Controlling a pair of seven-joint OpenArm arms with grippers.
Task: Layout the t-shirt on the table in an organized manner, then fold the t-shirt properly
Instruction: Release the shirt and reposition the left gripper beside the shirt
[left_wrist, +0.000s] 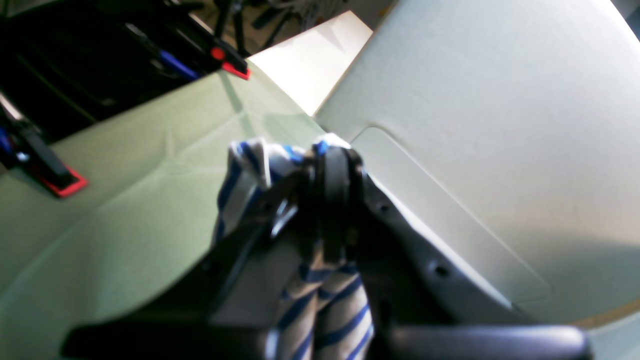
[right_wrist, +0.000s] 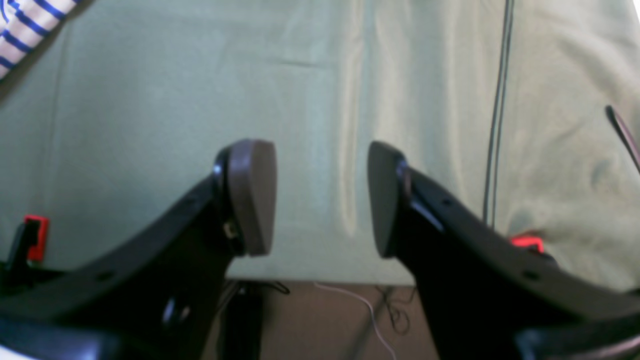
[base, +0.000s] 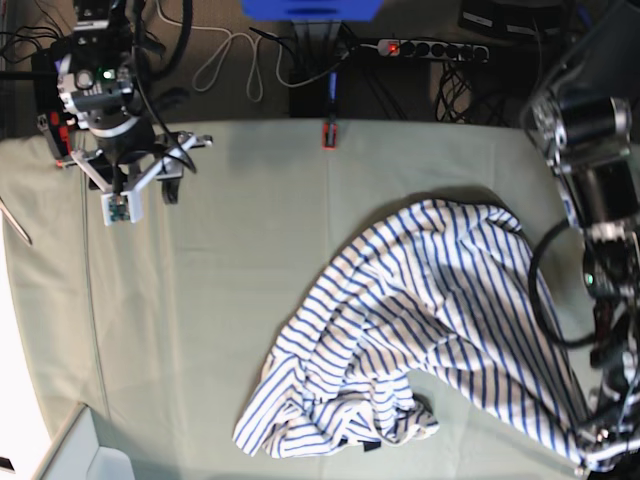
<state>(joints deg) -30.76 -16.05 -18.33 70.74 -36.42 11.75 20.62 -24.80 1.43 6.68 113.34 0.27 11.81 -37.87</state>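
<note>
The striped t-shirt (base: 420, 320) lay in a crumpled heap on the surface (base: 220, 260). It covered the part of the green cloth nearest the left arm and sat well apart from the right arm. Its long shape ran on a slant. One end was bunched up in front. The other end stretched off toward the left gripper (left_wrist: 325, 165) at the edge of the surface.

The left gripper was closed tight on a bunch of the t-shirt (left_wrist: 320, 300). In the left wrist view, blue and white cloth poked out above its pads and hung down below them. So that arm already had a corner or an edge of the shirt, though which part could not be told.

The right gripper (right_wrist: 322, 197) was held apart, with nothing between its pads. Under it there was only bare green cloth. In the right wrist view, a small bit of the t-shirt (right_wrist: 30, 30) showed far off in the top corner. In the base view, this gripper (base: 135, 185) hung near a red clamp (base: 327, 135) on the far edge, well away from the heap.

The next move would most likely depend on that gap. The right arm would have to cross the surface toward the t-shirt to reach a second spot on it. Then both arms could pull the cloth flat.
</note>
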